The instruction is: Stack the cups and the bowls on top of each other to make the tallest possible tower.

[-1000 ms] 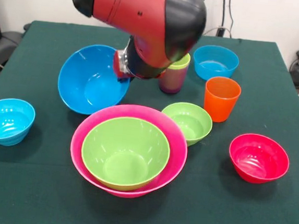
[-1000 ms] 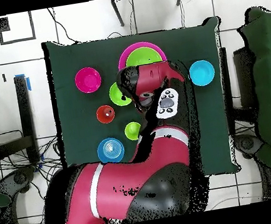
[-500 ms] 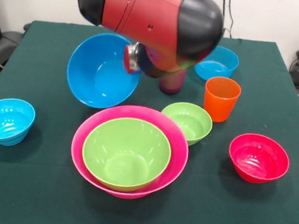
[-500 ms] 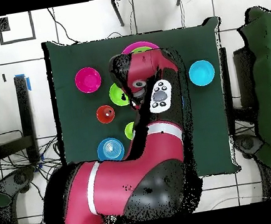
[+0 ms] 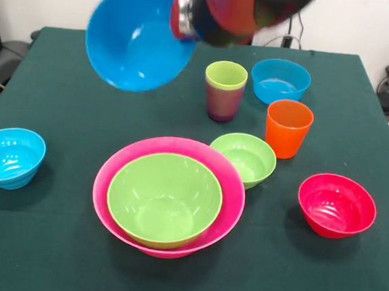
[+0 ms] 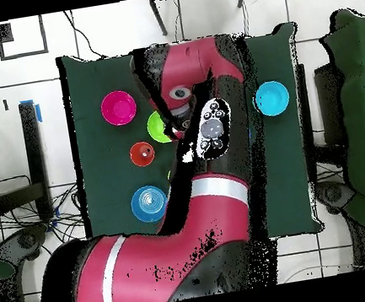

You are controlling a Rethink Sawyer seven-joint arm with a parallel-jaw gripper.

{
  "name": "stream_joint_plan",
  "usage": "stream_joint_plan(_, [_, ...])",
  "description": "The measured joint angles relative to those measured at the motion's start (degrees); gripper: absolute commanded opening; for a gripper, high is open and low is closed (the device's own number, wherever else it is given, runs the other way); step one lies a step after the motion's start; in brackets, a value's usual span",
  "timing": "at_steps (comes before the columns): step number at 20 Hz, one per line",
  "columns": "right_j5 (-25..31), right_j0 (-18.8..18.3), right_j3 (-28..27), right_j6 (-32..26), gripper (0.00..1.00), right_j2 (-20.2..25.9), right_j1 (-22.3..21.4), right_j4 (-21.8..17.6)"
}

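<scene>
The large blue bowl hangs tilted in the air above the back left of the table. My gripper is shut on its right rim, at the top edge of the front view. Below, the tower is the huge pink bowl with the large green bowl nested in it. The lime green cup sits inside the purple cup. The orange cup stands to their right. In the overhead view my arm hides the tower and the blue bowl.
A small green bowl touches the pink bowl's right side. A red bowl sits at the right, and light-blue bowls sit at the back and the left. The table is covered with dark green cloth.
The large blue bowl has gone from resting tilted on the table to hanging high above it. My arm rose with it and now mostly leaves the front view.
</scene>
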Motion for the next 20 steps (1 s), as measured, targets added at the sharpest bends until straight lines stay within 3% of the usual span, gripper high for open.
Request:
stream_joint_plan(6, [4.2, 0.0, -2.9, 1.1, 0.0, -2.6, -4.8, 0.0])
stream_joint_plan(12, [4.3, 0.0, -3.5, 2.3, 0.0, -3.4, -7.4, 2.1])
stream_joint_plan(17, [-1.6, 0.0, -1.5, 4.2, 0.0, -3.0, -8.4, 6.7])
stream_joint_plan(18, [-6.5, 0.0, 0.5, 4.8, 0.0, -2.6, -8.7, 8.6])
stream_joint_plan(20, [-9.7, 0.0, 1.8, 5.1, 0.0, -2.3, -8.8, 9.5])
